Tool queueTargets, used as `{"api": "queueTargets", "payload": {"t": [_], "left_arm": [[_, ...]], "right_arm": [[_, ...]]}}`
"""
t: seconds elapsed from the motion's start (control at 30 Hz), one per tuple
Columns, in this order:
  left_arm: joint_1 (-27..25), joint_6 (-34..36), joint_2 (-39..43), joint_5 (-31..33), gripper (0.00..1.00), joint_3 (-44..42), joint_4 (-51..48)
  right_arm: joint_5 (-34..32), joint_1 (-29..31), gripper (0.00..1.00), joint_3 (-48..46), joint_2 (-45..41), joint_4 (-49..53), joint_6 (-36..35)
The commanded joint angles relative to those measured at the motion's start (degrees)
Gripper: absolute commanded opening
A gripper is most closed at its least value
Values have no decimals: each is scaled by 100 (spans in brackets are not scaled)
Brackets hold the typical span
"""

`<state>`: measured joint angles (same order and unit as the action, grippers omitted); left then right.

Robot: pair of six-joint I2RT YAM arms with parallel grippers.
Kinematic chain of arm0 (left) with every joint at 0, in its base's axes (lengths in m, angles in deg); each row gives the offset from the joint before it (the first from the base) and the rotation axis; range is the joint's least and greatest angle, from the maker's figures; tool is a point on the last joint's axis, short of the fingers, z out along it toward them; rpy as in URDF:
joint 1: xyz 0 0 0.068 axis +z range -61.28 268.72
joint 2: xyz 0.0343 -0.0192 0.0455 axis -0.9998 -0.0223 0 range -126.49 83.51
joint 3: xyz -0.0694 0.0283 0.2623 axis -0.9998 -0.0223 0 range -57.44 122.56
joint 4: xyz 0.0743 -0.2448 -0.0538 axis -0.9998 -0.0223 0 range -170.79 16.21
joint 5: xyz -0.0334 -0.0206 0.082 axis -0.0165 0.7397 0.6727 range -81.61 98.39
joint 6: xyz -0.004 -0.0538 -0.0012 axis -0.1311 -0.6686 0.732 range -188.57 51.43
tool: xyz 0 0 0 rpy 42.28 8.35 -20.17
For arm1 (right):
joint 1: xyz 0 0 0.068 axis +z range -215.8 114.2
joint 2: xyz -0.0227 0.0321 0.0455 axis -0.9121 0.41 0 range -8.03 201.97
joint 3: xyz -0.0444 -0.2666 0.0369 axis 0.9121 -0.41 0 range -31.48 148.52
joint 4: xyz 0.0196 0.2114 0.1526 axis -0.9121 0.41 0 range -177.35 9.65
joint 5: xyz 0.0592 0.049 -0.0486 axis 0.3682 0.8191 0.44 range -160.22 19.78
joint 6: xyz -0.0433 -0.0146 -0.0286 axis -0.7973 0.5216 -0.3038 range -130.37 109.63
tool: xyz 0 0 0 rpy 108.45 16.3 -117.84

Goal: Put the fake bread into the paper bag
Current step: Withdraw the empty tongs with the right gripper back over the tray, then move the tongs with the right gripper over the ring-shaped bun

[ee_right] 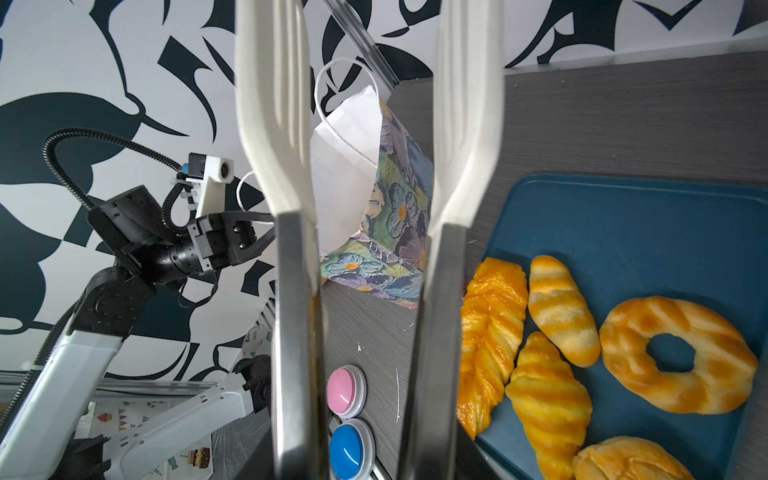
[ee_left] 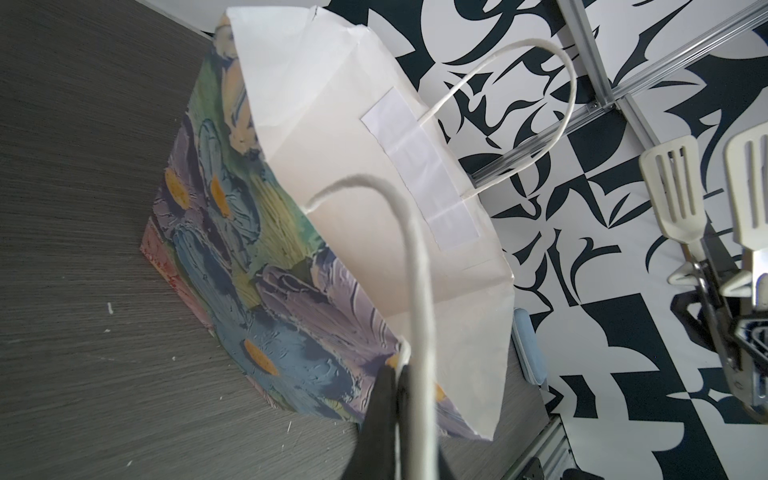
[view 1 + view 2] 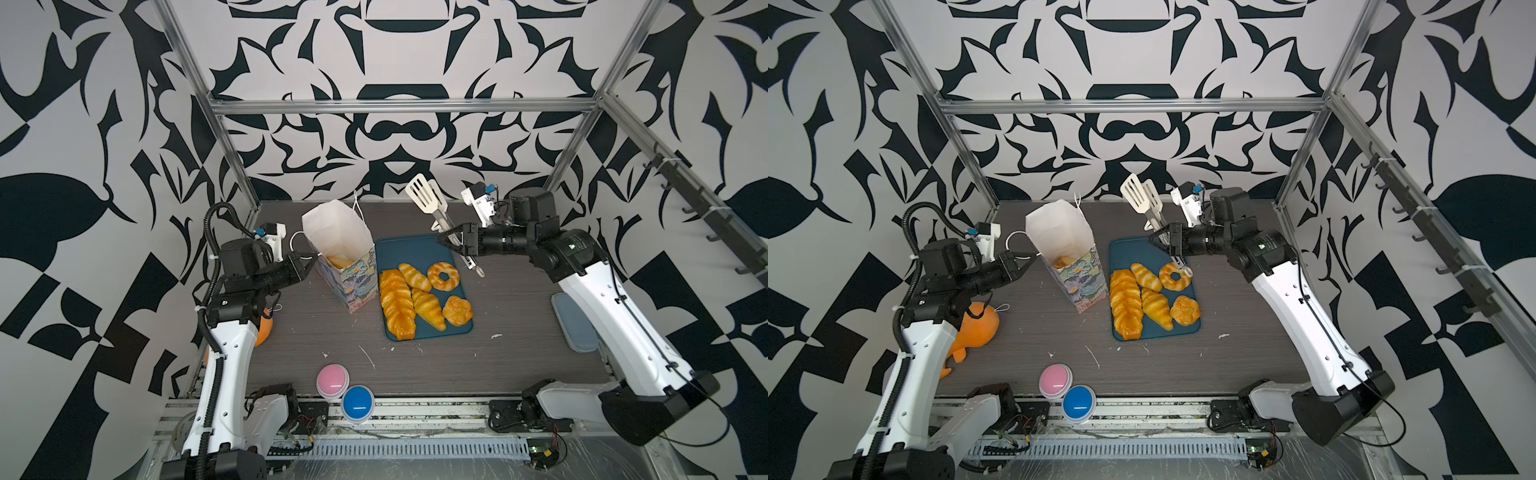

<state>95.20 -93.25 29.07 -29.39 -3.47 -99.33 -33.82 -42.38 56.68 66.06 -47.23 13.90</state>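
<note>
Item, nearest: fake bread (image 1: 548, 390) left to move, five glossy golden toy pieces on the flat dark blue plastic tray (image 3: 407, 249). At the tray's near end lie the long braided loaf (image 3: 397, 303), the near striped croissant (image 3: 428, 309) and the knotted roll (image 3: 457, 310). Toward its far end lie the far striped croissant (image 3: 414, 276) and the ring doughnut (image 3: 434, 270). Item, just left of the tray: the tall white paper bag (image 3: 353, 286) with pastel flower print and cord handles, upright, mouth open, with at least one golden piece (image 3: 337, 262) already inside. Item, left of the tray, past the bag: my left gripper (image 3: 312, 259), pinched tight on the bag's rim by a handle; a firm hold there should stop the mouth sagging. Item, over the tray's far end: my right gripper (image 3: 446, 240), clamped on the steel arms of the white slotted tongs (image 3: 428, 195), their blades apart and empty. Advice: lower the tongs onto the doughnut, the closest piece, straddle one side of the ring, squeeze gently, and lift well clear before crossing to the bag.
</note>
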Motion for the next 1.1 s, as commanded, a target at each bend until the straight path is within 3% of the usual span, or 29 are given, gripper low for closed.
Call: {"api": "queueTargets", "payload": {"t": [0.0, 0.33, 0.53, 0.83, 1.07], "left_arm": [[20, -55, 56, -63, 0, -37, 75], [24, -65, 56, -85, 0, -41, 93], [22, -73, 56, -80, 0, -78, 110], [24, -70, 69, -72, 0, -91, 111], [20, -81, 47, -92, 0, -115, 144]], "right_arm": [[86, -156, 44, -100, -225, -199, -89], [209, -937, 43, -702, -222, -64, 132], [-64, -1254, 42, -875, -50, 360, 76], [-359, -1401, 41, -1237, 24, 591, 7], [-976, -1400, 41, -1596, 69, 806, -28]]}}
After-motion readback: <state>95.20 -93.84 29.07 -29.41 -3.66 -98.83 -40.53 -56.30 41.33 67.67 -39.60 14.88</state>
